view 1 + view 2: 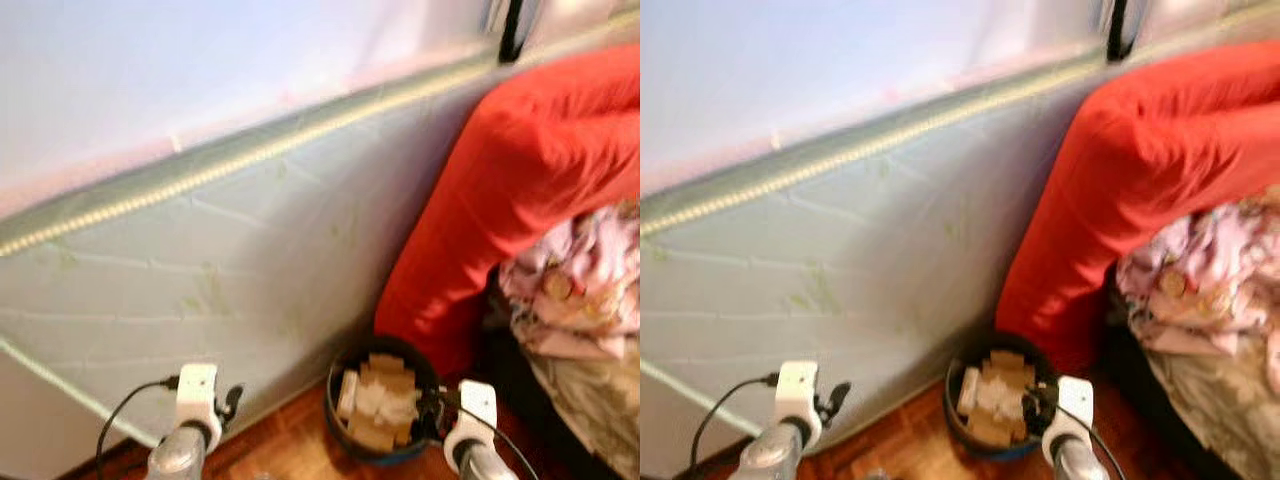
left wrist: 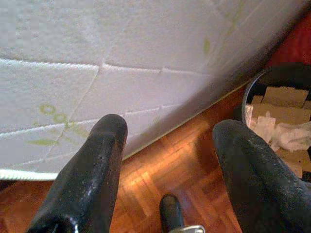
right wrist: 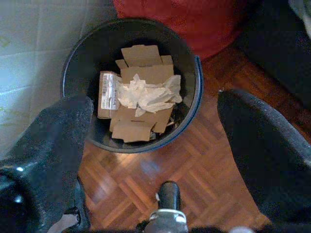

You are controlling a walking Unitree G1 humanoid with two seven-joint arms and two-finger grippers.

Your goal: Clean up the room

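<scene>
1. Head views: a pale quilted mattress (image 1: 230, 260) with a beaded piping edge stands tilted against the wall and takes up most of the scene. A dark round bin (image 1: 384, 412) sits on the wooden parquet floor (image 1: 290, 445), just at the mattress's lower edge. The bin holds pieces of cardboard (image 1: 380, 400). A red cloth (image 1: 500, 190) hangs down behind the bin and beside the mattress, and a heap of pinkish crumpled fabric (image 1: 580, 285) lies to the far side of the red cloth from the mattress. Both silver arms reach forward low in the picture, the left one in front of the mattress, the right one just beside the bin.

2. Left wrist view: the left gripper (image 2: 170, 160) hovers above the parquet close to the mattress's bottom edge. Its two black fingers (image 2: 92, 170) are spread wide and hold nothing. The bin's rim shows beyond one finger, with cardboard and a bit of white paper inside.

3. Right wrist view: the right gripper (image 3: 155, 145) hangs above the floor just beside the bin, looking down into it. Its fingers (image 3: 53, 141) are spread wide with nothing between them. Inside the bin lie flattened cardboard pieces, a small labelled box (image 3: 108, 94) and crumpled white paper (image 3: 146, 92) on top. The red cloth lies behind the bin, the mattress beside it.
</scene>
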